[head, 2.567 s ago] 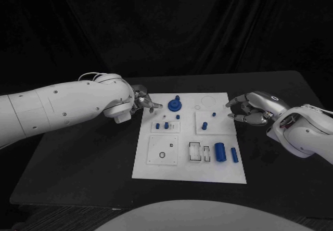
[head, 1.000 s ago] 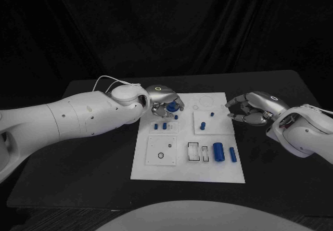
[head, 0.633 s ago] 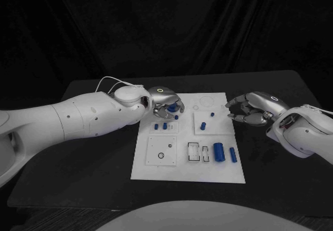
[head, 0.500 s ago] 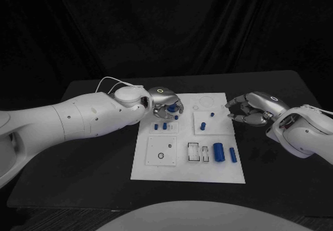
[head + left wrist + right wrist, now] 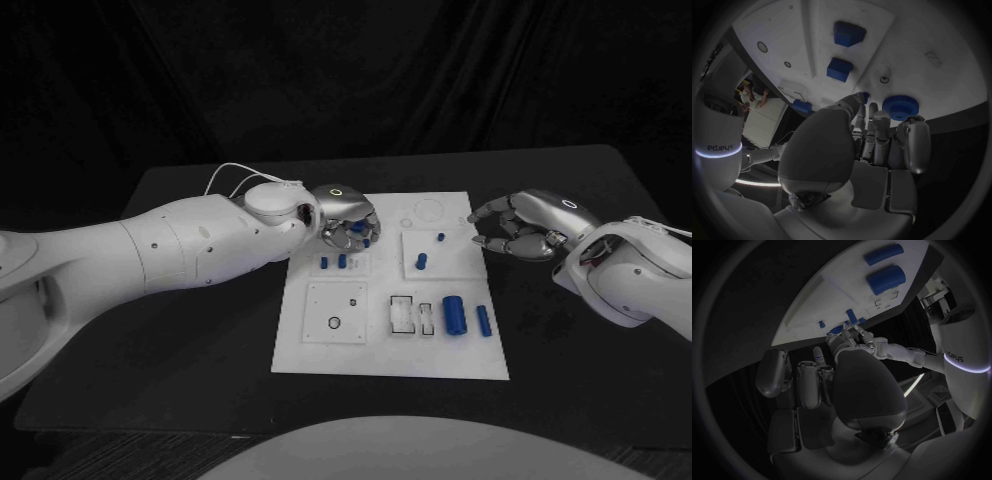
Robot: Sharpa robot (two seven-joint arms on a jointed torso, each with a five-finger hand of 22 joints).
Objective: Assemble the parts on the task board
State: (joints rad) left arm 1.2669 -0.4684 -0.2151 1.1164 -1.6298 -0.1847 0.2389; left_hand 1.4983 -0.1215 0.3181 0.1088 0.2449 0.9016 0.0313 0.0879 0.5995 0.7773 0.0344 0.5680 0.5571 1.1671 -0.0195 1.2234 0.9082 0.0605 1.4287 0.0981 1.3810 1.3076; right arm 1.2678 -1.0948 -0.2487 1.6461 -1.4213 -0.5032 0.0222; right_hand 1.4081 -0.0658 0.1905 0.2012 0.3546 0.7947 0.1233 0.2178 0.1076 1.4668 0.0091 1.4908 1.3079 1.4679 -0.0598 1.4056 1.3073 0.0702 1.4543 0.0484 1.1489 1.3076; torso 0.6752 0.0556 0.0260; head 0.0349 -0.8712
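While the left hand [image 5: 346,215] curls over the far left of the task board [image 5: 361,350], its fingers seemingly closing on the small blue peg beside the gear, the right hand [image 5: 525,226] hovers beside the board, curled on nothing.

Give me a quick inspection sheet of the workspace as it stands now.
Surface: black table, bare round the board.
Job's things: white task board mid-table; blue gear by the left fingers; large blue cylinder and slim one lying near its right edge.
Clutter: nothing seen.
Hands: left hand over the board's far left corner, grip unclear; right hand curled, off the board's right edge.
Cables: white cable on left arm.
Surroundings: black curtain.
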